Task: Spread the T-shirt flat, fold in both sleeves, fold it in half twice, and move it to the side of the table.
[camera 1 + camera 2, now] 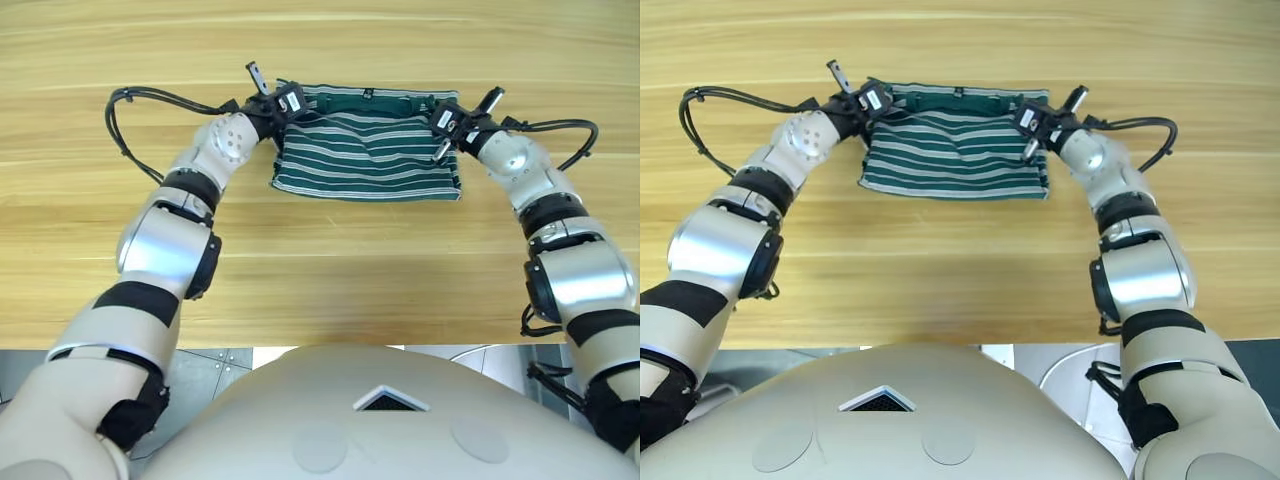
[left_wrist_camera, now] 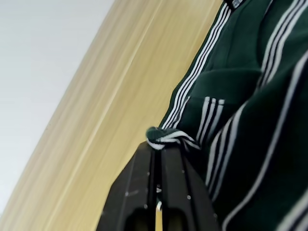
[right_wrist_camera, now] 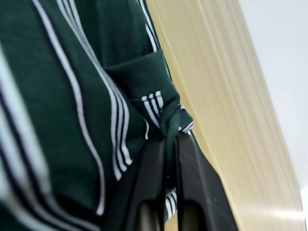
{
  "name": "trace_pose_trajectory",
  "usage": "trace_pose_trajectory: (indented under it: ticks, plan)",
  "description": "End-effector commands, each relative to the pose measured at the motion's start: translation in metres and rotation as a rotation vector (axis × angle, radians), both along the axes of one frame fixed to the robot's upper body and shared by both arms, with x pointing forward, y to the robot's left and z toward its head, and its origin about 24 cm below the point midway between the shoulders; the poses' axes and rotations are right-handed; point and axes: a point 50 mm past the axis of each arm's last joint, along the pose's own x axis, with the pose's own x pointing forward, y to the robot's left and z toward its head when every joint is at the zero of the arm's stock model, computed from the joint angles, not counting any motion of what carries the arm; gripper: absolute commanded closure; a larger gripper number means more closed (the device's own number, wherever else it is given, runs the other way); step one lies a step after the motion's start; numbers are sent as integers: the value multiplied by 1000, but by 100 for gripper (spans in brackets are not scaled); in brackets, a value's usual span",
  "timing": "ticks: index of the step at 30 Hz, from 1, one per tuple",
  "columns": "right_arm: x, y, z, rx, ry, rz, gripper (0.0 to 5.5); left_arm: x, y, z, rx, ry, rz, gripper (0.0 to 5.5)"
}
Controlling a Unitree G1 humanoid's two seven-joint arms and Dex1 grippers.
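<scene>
A dark green T-shirt with white stripes (image 1: 365,152) lies folded into a wide rectangle on the wooden table (image 1: 330,270), toward its far side. My left gripper (image 1: 281,116) sits at the shirt's far left corner. In the left wrist view it (image 2: 159,147) is shut on a bunched edge of the fabric (image 2: 226,96). My right gripper (image 1: 446,138) is at the shirt's right edge near the far corner. The right wrist view shows it (image 3: 171,138) shut on a pinched fold of cloth (image 3: 86,86).
Bare wood surrounds the shirt on all sides. The table's front edge (image 1: 300,346) runs just ahead of my body. Black cables (image 1: 115,125) loop out from the left arm and the right arm (image 1: 580,135) above the tabletop.
</scene>
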Motion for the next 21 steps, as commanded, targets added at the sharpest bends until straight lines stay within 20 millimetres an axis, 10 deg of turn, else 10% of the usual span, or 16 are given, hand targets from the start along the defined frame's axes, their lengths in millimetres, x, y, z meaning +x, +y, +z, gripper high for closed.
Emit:
trace_pose_trajectory:
  ticks: [1, 21]
  plan:
    - [-5, 1, -10, 36, 60, -27, 459, -8, 3, -17, -52, 144, 69, 498]
    - [12, -32, 33, 521, -154, -307, 105, 30, 67, 45, -616, 0, 609, 219]
